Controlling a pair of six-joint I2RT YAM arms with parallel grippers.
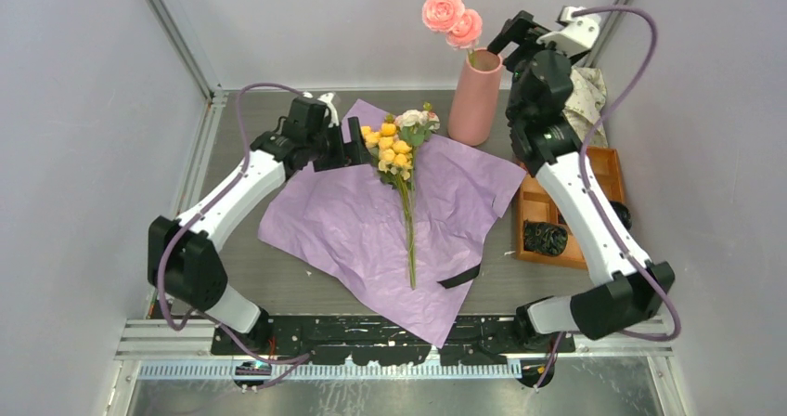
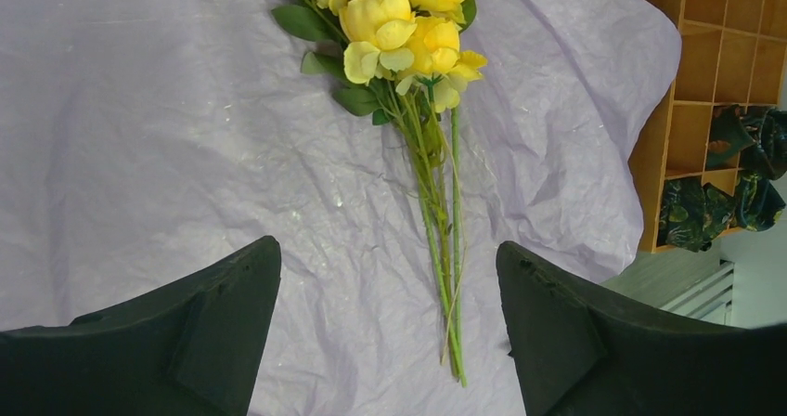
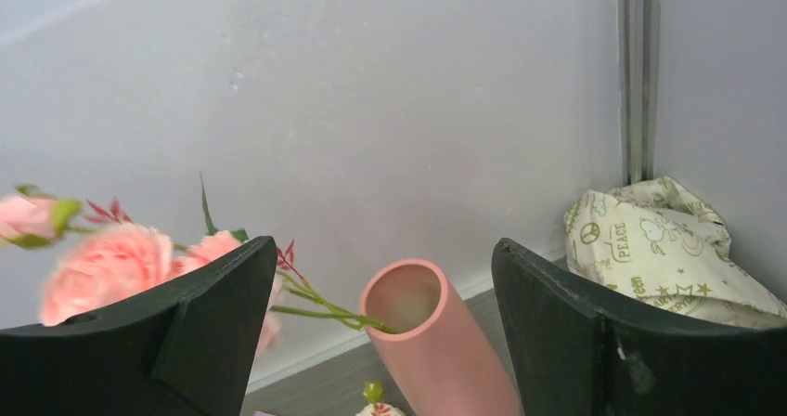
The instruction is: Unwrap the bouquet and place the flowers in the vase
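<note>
I see pink flowers upright in the salmon vase; yellow flowers lie on lilac paper. Both left fingers and right fingers are spread wide, empty.

My L gripper sits low over the lilac paper just left of the yellow flowers, jaws wide, nothing btwn them. R gripper is raised high nr the far-right corner, jaws also wide.

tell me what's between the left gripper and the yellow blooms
In the left wrist view, only wrinkled lilac paper and the flowers' green stems lie between the open left gripper and the yellow blooms.
</note>
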